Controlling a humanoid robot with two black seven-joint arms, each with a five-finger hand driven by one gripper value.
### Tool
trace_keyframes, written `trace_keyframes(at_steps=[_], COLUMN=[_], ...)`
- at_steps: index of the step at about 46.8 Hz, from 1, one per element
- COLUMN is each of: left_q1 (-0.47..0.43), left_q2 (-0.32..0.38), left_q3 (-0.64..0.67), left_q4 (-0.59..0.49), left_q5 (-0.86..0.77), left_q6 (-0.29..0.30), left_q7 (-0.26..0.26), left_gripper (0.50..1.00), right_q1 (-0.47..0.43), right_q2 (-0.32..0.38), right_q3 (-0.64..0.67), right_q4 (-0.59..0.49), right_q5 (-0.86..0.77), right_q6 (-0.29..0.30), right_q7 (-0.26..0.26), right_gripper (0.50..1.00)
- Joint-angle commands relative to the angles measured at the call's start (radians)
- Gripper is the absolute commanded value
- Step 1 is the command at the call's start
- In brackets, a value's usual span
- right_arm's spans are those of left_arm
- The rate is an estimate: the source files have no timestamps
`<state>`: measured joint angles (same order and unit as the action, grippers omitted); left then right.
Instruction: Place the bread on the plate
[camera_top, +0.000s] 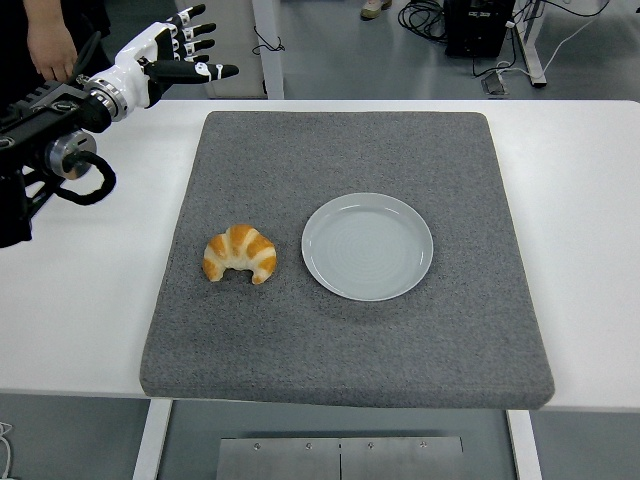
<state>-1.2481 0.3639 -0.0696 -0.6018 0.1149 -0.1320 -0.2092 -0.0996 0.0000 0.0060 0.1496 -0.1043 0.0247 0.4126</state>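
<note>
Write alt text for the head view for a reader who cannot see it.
A croissant lies on a grey mat left of an empty pale plate, the two apart. The robot's left hand hovers open over the white table's far left corner, holding nothing. A person's hand shows at top left.
</note>
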Motion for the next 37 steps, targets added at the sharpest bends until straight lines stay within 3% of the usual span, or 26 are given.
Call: trace_keyframes(at_steps=[1,6,17,24,37], left_q1=[-0.008,-0.022,-0.057,-0.088,-0.108], left_q2=[0.001,0.009,0.128,0.168,0.253], left_q3=[0.007,0.005,0.013,0.054,0.103], left_q4=[-0.001,-0.033,-0.297,-0.357,-0.501], left_q5=[0.043,0.138,0.344,0.434,0.581], left_q6=[-0.001,-0.001,0.003,0.003,0.003], left_q7=[0.011,0.016,0.024,0.050,0.050], left_gripper=[0.971,0.969,0.968,0.968,0.966], right_q1=[0.000,0.000,0.000,0.000,0.000], right_q2=[0.000,0.000,0.000,0.000,0.000], right_q3=[0.000,0.000,0.000,0.000,0.000], right_q4=[0.001,0.001,-0.001,0.001,-0.001], right_q5=[0.000,0.000,0.000,0.000,0.000], right_q6=[0.000,0.000,0.000,0.000,0.000], right_q7=[0.000,0.000,0.000,0.000,0.000], right_gripper=[1.000,1.000,1.000,1.000,1.000])
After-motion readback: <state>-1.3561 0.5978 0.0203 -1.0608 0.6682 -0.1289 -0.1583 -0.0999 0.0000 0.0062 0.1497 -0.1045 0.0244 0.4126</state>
